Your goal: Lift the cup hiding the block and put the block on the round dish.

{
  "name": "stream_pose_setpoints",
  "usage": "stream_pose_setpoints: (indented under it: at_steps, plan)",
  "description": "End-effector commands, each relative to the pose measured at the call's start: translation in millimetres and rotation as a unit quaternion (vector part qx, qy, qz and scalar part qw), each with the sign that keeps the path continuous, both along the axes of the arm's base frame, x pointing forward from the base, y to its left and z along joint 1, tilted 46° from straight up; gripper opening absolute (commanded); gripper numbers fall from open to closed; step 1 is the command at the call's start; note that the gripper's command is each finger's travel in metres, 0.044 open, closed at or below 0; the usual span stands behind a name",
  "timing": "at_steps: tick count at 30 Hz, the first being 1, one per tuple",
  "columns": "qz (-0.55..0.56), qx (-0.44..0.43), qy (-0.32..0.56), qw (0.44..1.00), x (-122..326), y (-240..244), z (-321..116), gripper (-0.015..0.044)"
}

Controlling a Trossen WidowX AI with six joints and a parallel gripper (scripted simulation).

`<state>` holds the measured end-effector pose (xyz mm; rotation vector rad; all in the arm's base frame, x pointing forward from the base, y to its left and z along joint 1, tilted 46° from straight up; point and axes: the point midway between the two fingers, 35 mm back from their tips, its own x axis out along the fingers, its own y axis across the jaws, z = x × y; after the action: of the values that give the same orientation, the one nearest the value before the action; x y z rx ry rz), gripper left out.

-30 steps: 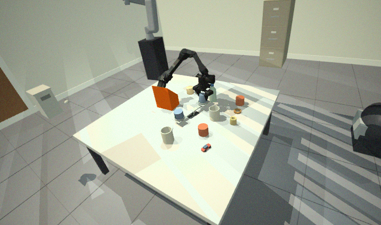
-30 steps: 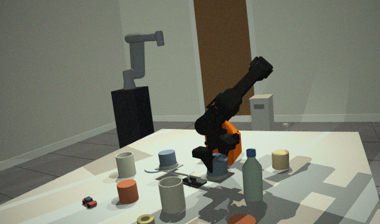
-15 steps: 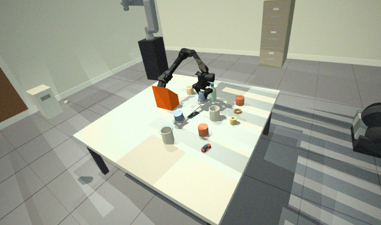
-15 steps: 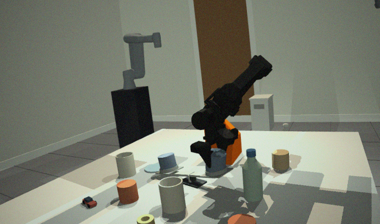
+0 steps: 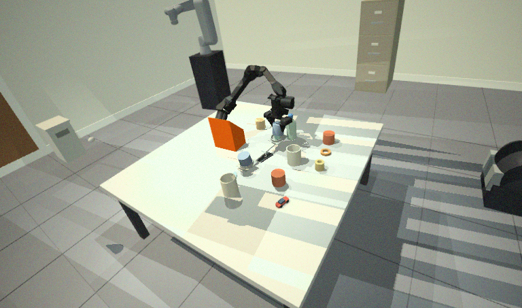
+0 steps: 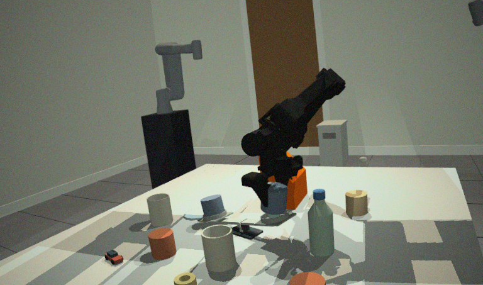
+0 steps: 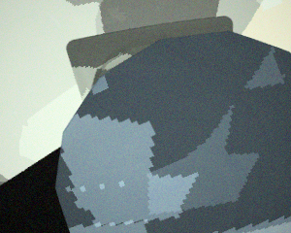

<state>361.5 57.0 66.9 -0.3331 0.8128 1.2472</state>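
The block is out of sight, presumably under the held blue cup (image 5: 276, 129) (image 6: 277, 198) (image 7: 184, 146) at one end of the balance (image 5: 262, 154) (image 6: 247, 231); I can't tell whether a pale patch just beneath the rim is part of it. The pincer (image 5: 277, 124) (image 6: 275, 196) (image 7: 150, 204) is clamped on this cup, reaching down around its sides, a grip that suits lifting it straight up off whatever it covers. The cup looks upside down and seems just above its pan, so the lift is probably only starting. At the balance's opposite end sits the other blue cup (image 5: 244, 159) (image 6: 212, 205), upside down on its tilted pan and best left alone, since moving it ends the attempt; a swinging beam could well disturb it. The pale round dish (image 5: 235, 173) (image 6: 192, 216) lies just beyond that end of the balance, partly hidden, and has no block visible on it. The bottle (image 5: 291, 130) (image 6: 321, 228) stands near the balance's gripped end, so the cup should go down away from it, and well off the dish, before the pincer returns for the block.
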Motion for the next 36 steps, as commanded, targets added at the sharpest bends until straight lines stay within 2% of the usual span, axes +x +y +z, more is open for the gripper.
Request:
stream_pose_setpoints:
  at_steps: [1, 36]
  plan:
    - [0.000, 0.001, -0.005, 1.000, 1, -4, 6, 0.0000]
    - [0.000, 0.003, -0.001, 1.000, -9, -30, 33, 0.0000]
